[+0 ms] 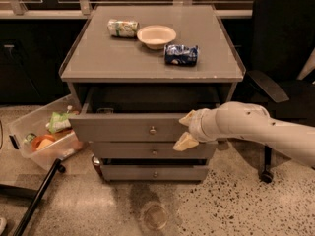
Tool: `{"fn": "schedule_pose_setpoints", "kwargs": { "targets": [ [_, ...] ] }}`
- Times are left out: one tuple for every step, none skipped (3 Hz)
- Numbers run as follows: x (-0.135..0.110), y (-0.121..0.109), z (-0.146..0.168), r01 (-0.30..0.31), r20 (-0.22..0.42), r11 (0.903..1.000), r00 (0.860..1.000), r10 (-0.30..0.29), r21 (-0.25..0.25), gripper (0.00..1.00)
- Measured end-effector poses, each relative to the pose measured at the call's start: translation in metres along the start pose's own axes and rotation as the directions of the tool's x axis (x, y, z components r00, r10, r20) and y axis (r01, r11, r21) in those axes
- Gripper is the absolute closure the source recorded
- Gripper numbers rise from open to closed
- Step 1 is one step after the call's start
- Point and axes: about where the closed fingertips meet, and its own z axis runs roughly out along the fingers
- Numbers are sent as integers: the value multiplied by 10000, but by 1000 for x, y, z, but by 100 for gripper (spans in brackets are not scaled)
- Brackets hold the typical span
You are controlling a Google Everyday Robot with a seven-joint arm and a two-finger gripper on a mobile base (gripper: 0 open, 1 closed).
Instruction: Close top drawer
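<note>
In the camera view my gripper (180, 133) was at the right part of the front panel of the top drawer (118, 128), my arm reaching in from the right. My two fingers (189, 117) were spread apart, released and grasping nothing: the upper one lay at the top edge of the panel, the lower one at its bottom edge, with the panel's right part between them. Whether the tips actually pressed on the panel I could not tell.

The top drawer itself stood partly pulled out of the cabinet (78, 82), its front forward of the two lower drawer fronts (147, 152) that sat below my fingers. Its small round knob (152, 130) was just to the left of my fingers, apart from them. A dark gap showed above and behind the panel, under the cabinet top.

On that top, well above and behind my fingers, a white bowl (156, 35) sat with a green can (123, 27) lying on its side to its left and a blue packet (181, 54) near it on the right. Far to the left of my fingers, on the floor beside the cabinet, a clear plastic bin (24, 127) stood tilted, with packets in it. A dark office chair (288, 48) stood behind my arm, to the right
</note>
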Motion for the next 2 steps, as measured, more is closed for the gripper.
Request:
{"fn": "schedule_pose_setpoints", "kwargs": {
  "targets": [
    [-3,-7,5,64,22,10000,10000,-64,3,0],
    [-8,-24,20,203,94,9997,9998,-202,-97,0]
  ]
}}
